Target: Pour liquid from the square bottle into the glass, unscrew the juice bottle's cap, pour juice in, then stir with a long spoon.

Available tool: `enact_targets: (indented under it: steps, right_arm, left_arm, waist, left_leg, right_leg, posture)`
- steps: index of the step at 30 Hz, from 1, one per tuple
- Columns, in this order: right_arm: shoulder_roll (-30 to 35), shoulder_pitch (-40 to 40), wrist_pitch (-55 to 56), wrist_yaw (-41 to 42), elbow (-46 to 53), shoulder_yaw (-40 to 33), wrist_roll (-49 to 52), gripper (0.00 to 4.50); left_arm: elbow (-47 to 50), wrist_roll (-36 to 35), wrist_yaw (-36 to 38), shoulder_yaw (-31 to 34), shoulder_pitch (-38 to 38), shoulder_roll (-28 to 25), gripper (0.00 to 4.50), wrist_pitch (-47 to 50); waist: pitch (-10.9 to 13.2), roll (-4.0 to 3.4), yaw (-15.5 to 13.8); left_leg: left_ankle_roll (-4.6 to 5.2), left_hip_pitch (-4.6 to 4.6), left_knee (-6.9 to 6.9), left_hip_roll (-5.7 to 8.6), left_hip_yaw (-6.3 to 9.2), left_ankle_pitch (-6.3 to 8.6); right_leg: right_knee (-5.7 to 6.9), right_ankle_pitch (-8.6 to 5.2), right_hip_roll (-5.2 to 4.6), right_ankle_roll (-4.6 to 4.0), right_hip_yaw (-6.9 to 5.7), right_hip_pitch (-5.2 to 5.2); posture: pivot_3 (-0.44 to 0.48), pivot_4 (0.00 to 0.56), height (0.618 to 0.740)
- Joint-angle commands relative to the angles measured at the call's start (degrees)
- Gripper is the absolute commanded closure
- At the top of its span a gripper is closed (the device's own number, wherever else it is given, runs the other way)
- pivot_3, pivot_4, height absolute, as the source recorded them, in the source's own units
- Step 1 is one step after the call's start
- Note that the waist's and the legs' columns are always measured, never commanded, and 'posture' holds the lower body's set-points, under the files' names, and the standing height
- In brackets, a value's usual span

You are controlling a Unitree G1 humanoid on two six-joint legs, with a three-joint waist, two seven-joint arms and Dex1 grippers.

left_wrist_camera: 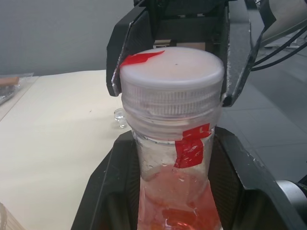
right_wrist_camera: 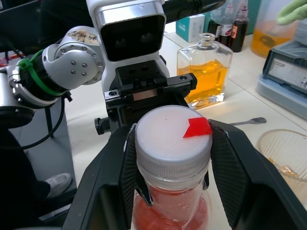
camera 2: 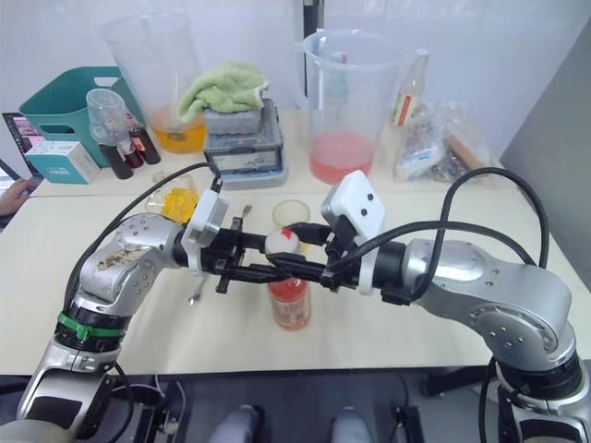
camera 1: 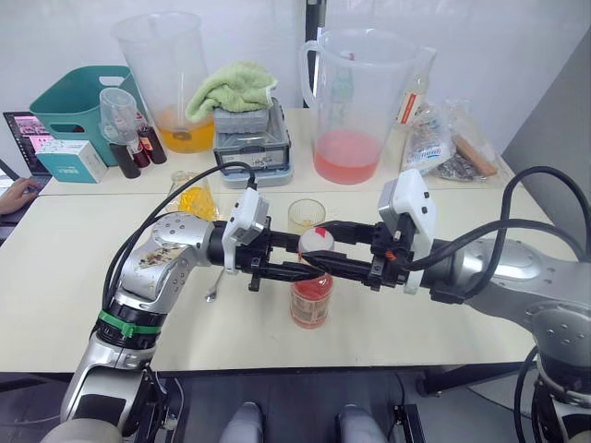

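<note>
The juice bottle, slim with pink-red juice, stands upright at mid-table. My left gripper is shut on its neck just under the cap. From the opposite side my right gripper is shut on the white cap, which has a red mark and sits on the bottle. Just behind the bottle stands the glass, holding a little yellowish liquid. The square bottle, holding orange liquid, stands behind my left forearm. The long spoon lies on the table under that arm.
Two big clear pitchers stand at the back, one with pink liquid and one with orange. Between them a green towel lies on a grey box. A teal basket and small dark bottles are back left. A person's hand rests at the left edge.
</note>
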State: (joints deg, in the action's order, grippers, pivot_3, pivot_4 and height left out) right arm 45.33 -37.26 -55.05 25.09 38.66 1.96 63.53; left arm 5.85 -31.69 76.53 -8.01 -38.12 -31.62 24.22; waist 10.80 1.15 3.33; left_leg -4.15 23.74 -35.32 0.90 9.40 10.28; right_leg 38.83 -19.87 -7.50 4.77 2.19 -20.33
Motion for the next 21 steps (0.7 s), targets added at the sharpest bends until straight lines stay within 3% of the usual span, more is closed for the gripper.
enact_targets:
  steps: [1,5,9,13,16,19,21]
  right_arm:
    - [1.97,-3.46,6.68,15.63,-4.54,2.74,-6.81,2.79]
    - [2.76,-10.65,15.53,45.13,-18.69,10.89,-14.23,2.79]
    - [-3.91,-23.51,27.29,64.16,-39.87,21.44,-25.47,2.79]
    - [-9.13,-33.28,36.80,67.41,-53.79,29.58,-24.73,2.79]
    - [-8.45,-36.25,40.85,67.41,-56.25,35.51,-23.04,2.79]
    - [-7.68,-37.38,40.30,67.41,-55.92,35.92,-20.67,2.79]
    - [-7.35,-37.57,37.95,67.41,-55.48,34.24,-19.86,1.71]
  left_arm:
    - [0.42,0.54,0.29,-0.39,-0.15,-0.36,2.94,-0.18]
    - [-0.72,1.09,2.07,-1.12,-0.59,-0.79,2.94,-0.96]
    - [-0.48,0.87,2.69,-1.34,-0.53,-1.15,2.94,-1.05]
    - [0.31,0.78,2.77,-1.69,-0.67,-1.33,2.94,-0.57]
    - [0.14,0.71,3.08,-1.54,-1.15,-1.34,2.94,-0.15]
    - [-0.12,0.83,3.39,-1.29,-1.17,-1.36,2.94,-0.30]
    - [-0.17,0.84,3.43,-1.21,-1.11,-1.31,2.94,-0.43]
  waist:
    - [0.00,0.00,0.05]
    - [0.00,0.00,0.38]
    - [0.00,-0.01,1.03]
    - [0.00,-0.01,1.59]
    - [-0.01,-0.01,1.54]
    - [-0.01,-0.01,1.59]
    - [-0.01,-0.01,1.60]
  left_leg:
    - [0.00,0.00,0.00,0.00,0.00,0.00]
    - [0.00,-0.01,0.01,0.00,-0.01,0.00]
    - [0.00,-0.07,0.05,0.00,-0.02,0.00]
    - [-0.01,-0.13,0.18,-0.01,0.03,-0.01]
    - [-0.03,-0.10,0.13,-0.01,0.08,-0.02]
    - [-0.08,-0.18,0.12,-0.01,0.09,-0.04]
    - [-0.16,-0.25,0.14,-0.01,0.09,-0.09]
  right_leg:
    - [-0.01,0.00,0.00,0.00,0.00,0.01]
    - [-0.04,0.00,0.00,0.01,-0.01,0.02]
    - [-0.10,0.00,0.00,0.01,0.00,0.04]
    - [-0.15,0.00,0.00,0.00,-0.03,0.06]
    - [-0.15,0.00,0.00,0.00,-0.07,0.08]
    - [-0.07,0.00,0.00,0.00,-0.08,0.11]
    - [0.05,0.00,0.00,0.00,-0.07,0.11]
  posture:
    - [0.000,0.150,0.740]
    - [0.000,0.150,0.740]
    - [0.000,0.150,0.740]
    - [0.000,0.150,0.740]
    - [0.000,0.150,0.740]
    - [0.000,0.150,0.740]
    - [0.000,0.150,0.740]
